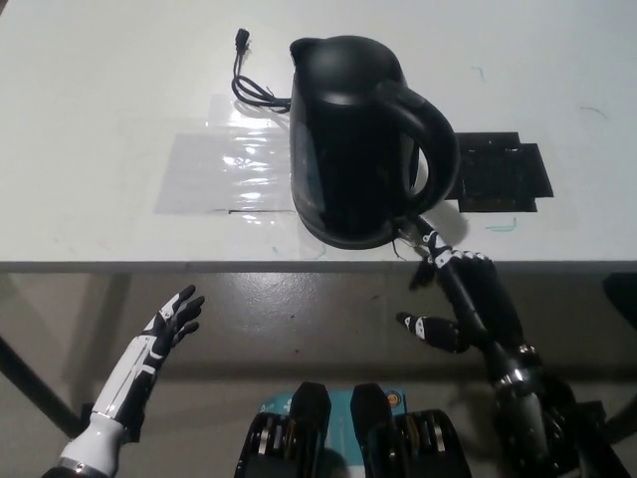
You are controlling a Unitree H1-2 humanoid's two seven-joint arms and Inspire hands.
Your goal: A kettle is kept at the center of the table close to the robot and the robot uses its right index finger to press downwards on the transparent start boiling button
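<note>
Kettle [348,139] is stood at the table's [90,119] centre, handle at 3 o'clock. Its base at 5 o'clock is touched by one extended finger of the right hand [468,299], nothing grasped. The left hand [169,324] is held spread at 7 o'clock.

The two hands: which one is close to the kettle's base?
The black right hand: its extended finger reaches the kettle base below the handle. The white left hand rests open under the table edge, far left.
</note>
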